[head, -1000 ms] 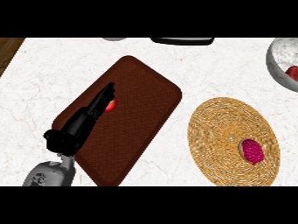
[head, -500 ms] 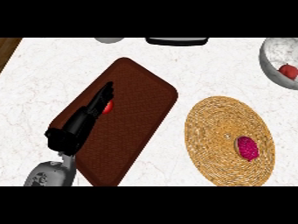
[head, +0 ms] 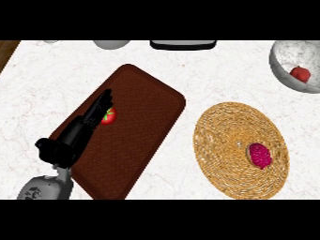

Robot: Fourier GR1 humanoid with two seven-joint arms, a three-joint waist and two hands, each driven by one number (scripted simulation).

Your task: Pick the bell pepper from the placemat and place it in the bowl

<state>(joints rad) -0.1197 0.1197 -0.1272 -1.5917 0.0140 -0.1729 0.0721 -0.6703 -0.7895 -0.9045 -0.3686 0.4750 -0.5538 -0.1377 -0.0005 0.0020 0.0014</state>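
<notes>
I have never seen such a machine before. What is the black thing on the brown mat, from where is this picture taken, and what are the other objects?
The picture comes from the robot's head, looking steeply down at a white marble counter. The black thing is the robot's left hand on a grey forearm, coming in from the lower edge. Its fingers reach out to a red bell pepper lying on the brown placemat; they are beside it, and I cannot see that they hold it. The right hand does not show. At the right lies a round woven mat with a dark pink object on it. At the upper right stands a white bowl with something red inside.
</notes>
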